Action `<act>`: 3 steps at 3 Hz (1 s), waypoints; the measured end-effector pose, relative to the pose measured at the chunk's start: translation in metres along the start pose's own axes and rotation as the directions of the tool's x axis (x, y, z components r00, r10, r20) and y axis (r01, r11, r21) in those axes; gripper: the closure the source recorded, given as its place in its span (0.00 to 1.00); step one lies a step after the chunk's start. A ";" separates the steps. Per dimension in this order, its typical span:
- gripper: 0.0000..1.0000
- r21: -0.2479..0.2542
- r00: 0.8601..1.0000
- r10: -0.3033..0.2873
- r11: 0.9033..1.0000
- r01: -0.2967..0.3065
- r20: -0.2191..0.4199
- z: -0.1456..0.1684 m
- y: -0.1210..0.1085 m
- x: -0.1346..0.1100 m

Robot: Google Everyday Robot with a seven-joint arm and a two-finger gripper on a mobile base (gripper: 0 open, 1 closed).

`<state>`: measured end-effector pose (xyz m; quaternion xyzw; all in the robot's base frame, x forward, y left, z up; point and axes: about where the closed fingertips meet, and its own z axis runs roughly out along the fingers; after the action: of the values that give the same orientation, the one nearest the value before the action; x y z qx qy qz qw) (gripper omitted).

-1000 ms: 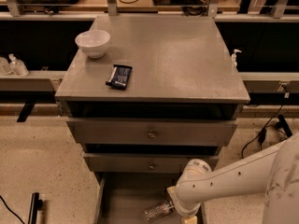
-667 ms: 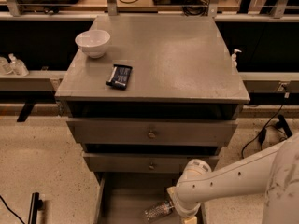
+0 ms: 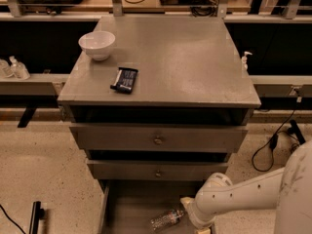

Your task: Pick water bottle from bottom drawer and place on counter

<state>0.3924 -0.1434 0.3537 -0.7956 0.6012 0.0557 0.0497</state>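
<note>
The water bottle (image 3: 167,219) lies on its side in the open bottom drawer (image 3: 130,204), near the drawer's front and right of its middle. It is clear and crinkled, and its right end points toward my gripper (image 3: 185,212). The gripper sits low in the drawer at the bottle's right end, at the tip of my white arm (image 3: 243,198), which reaches in from the lower right. The counter (image 3: 185,57) is the wide grey top above the drawers.
A white bowl (image 3: 97,44) and a dark flat packet (image 3: 125,79) sit on the counter's left side. A small white pump bottle (image 3: 245,60) stands past its right edge. Two closed knobbed drawers (image 3: 158,139) overhang the bottom one. A black cable (image 3: 273,144) lies on the floor at right.
</note>
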 end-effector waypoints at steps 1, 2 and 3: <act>0.00 0.119 0.999 -0.001 0.993 -0.004 0.043 0.015 -0.007 0.017; 0.00 0.191 0.998 -0.020 0.982 0.009 0.053 0.027 -0.028 0.028; 0.00 0.206 0.996 -0.033 0.978 0.015 0.085 0.059 -0.052 0.025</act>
<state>0.4472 -0.1448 0.2920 -0.7903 0.5912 0.0277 0.1585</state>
